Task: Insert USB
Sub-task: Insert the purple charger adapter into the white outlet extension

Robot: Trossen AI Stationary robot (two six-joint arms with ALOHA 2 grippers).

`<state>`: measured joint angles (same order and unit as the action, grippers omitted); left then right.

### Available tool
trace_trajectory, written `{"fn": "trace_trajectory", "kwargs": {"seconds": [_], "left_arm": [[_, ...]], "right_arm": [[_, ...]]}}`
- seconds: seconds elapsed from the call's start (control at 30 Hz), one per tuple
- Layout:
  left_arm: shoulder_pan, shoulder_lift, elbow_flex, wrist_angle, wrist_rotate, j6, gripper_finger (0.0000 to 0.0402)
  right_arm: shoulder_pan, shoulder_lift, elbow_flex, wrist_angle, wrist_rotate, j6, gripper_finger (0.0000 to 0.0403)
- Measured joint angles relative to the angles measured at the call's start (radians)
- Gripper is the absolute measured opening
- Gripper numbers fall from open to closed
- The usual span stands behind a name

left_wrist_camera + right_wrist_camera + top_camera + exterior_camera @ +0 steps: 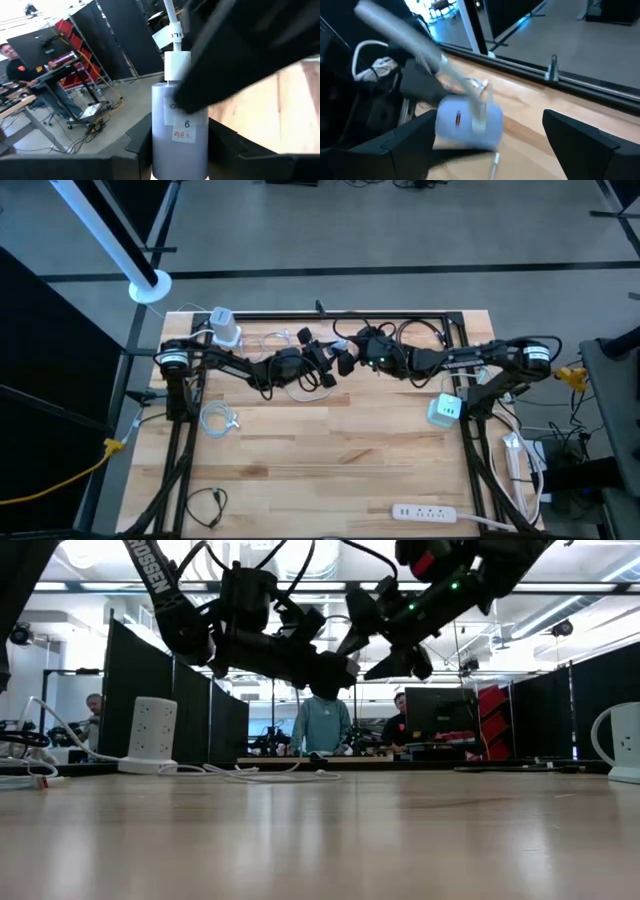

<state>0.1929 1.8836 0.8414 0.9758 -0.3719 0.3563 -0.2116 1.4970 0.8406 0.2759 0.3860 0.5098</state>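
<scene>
Left hand (328, 363): raised over the middle of the surface's far half, narrowed on a pale grey cylindrical hub (180, 130). Left wrist view shows the hub upright between the two dark fingers, labels facing the camera.

Right hand (352, 350): just beside the left hand, fingers spread wide, nothing between them. Both hands hang well clear of the surface (330, 450) in the low view.

Task's thing: the hub sits in the left hand, above the surface, not resting on it. A white plug (176, 67) with a tagged cable stands at its top end, in line with the hub's long axis; cannot tell how deep it sits.

Key relation: from the right hand, the hub lies straight ahead, between and beyond its open fingers, a grey cable running up and away from it. The right hand is the free one and nearest the plug end; judged, seating the plug means pressing along the hub's long axis while the left hand braces.

Other hubs: a white tower (226, 327) at the far-left corner; a pale green-white block (445, 410) near the right edge.

Strip: white power strip (432, 511) along the near edge, right side.

Containers: none seen.
</scene>
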Motion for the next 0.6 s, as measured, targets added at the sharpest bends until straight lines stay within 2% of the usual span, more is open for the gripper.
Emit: {"fn": "trace_trajectory", "kwargs": {"seconds": [0.4, 0.47, 0.57, 0.6], "left_arm": [[0.000, 0.000, 0.000, 0.010, 0.001, 0.000, 0.0120], [0.000, 0.000, 0.000, 0.010, 0.001, 0.000, 0.0120], [0.001, 0.000, 0.000, 0.009, 0.004, 0.000, 0.0120], [0.001, 0.000, 0.000, 0.008, 0.005, 0.000, 0.0120]], "right_arm": [[-0.008, 0.059, 0.000, 0.065, -0.019, 0.040, 0.0336], [-0.009, 0.059, 0.000, 0.069, -0.019, 0.041, 0.0314], [-0.009, 0.058, 0.002, 0.074, -0.028, 0.048, 0.0250], [-0.009, 0.057, 0.002, 0.074, -0.031, 0.045, 0.0243]]}}
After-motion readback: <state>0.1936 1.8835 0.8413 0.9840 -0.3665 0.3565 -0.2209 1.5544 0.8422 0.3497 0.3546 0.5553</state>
